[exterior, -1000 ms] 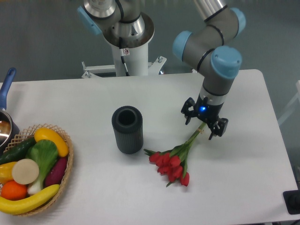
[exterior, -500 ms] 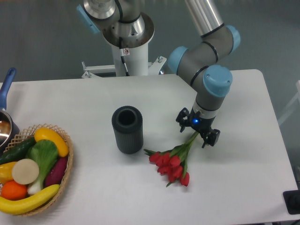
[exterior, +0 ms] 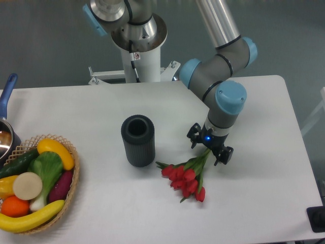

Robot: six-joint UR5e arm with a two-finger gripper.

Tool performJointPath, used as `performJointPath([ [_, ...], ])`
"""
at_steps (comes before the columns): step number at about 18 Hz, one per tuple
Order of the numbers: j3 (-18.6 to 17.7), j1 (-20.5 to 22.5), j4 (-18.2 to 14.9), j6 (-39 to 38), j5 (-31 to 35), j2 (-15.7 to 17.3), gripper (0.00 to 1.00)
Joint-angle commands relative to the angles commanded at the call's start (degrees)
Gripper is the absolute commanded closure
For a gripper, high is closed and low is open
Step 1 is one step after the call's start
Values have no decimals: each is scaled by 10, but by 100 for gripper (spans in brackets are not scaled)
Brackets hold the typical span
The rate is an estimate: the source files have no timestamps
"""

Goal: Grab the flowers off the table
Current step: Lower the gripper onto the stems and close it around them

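Woven wicker forms the shallow basket [exterior: 71, 189] at the lower left of the frame, and it is filled with produce: a yellow banana [exterior: 30, 217] along its front edge, an orange fruit [exterior: 15, 205], a pale round slice [exterior: 27, 185], a green leafy vegetable [exterior: 46, 170], a dark green cucumber [exterior: 19, 162], a purple piece [exterior: 61, 186] and a yellow pepper-like item [exterior: 56, 151]. A dark saucepan with a blue handle [exterior: 6, 99] is cut off by the left edge. A ribbed black cylindrical vase [exterior: 137, 141] is stood upright at the centre of the large white table [exterior: 264, 193], its mouth open and nothing seen inside.

The bunch of red tulip buds on thin green stems [exterior: 189, 175] is laid flat on the table, just right of the vase base and apart from it. The buds are fanned toward the lower left; the stems are drawn together toward the upper right. The black two-finger gripper [exterior: 209, 151] is positioned over the stem ends with its fingers spread apart, one on each side of the stems.
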Motion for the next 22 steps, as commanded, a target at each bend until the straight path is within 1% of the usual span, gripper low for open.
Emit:
performJointPath([
  [1, 0, -3, 1, 0, 0, 0, 5],
  [3, -1, -3, 3, 0, 1, 0, 18],
  [4, 0, -3, 3, 0, 1, 0, 34],
  [5, 0, -3, 2, 0, 1, 1, 41],
  [6, 0, -3, 2, 1, 1, 2, 45],
  [8, 1, -2, 1, 0, 0, 3, 51],
  [9, 2, -2, 1, -1, 0, 3, 55],
  [15, 3, -1, 0, -6, 0, 5, 67],
  [16, 3, -1, 1, -11, 0, 5, 73],
  [17, 4, -1, 0, -15, 0, 5, 75],
  [22, 5, 0, 0, -15, 0, 6, 75],
])
